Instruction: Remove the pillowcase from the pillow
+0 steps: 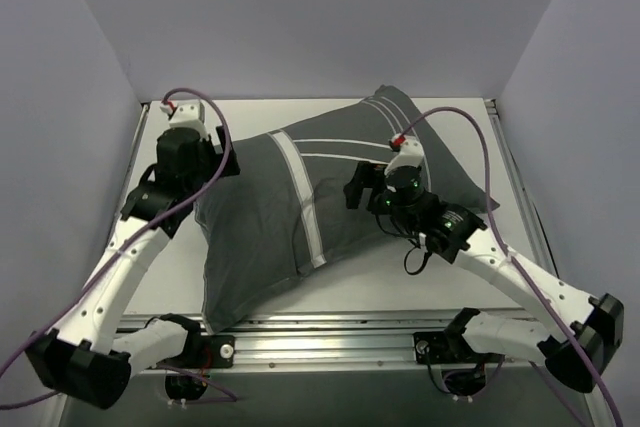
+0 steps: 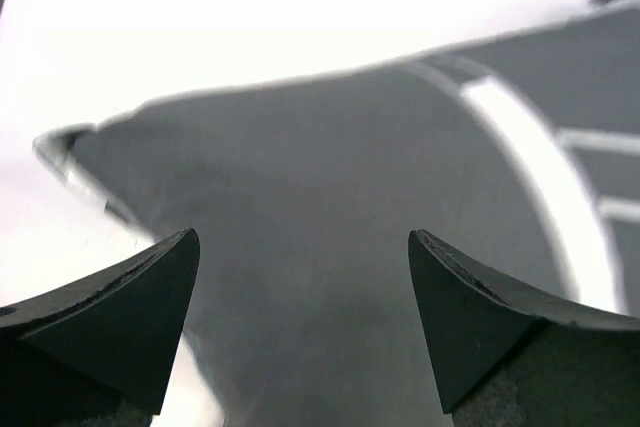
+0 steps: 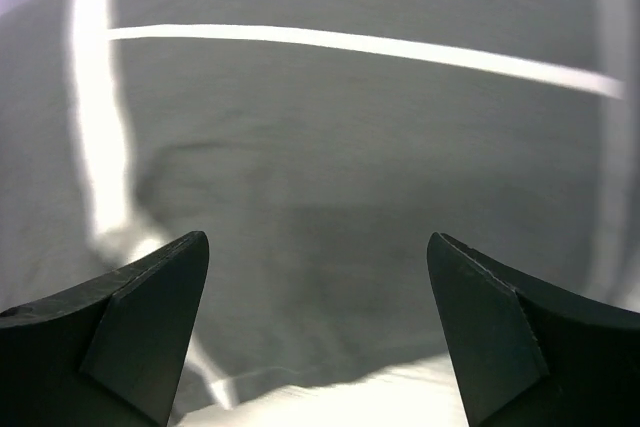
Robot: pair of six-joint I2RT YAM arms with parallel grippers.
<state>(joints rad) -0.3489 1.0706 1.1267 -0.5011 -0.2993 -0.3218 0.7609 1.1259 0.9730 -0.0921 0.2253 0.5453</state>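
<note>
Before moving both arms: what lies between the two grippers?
Only the striped pillowcase, as the top view shows; the left gripper and right gripper, both open, flank it.

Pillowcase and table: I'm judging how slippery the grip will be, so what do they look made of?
The pillowcase looks like thin woven cloth, matte dark grey with white stripes; it creases and sags softly, with no shine. The table looks like a hard, smooth white board, perhaps laminate or painted; it is flat and bright, but the exact material is unclear.
</note>
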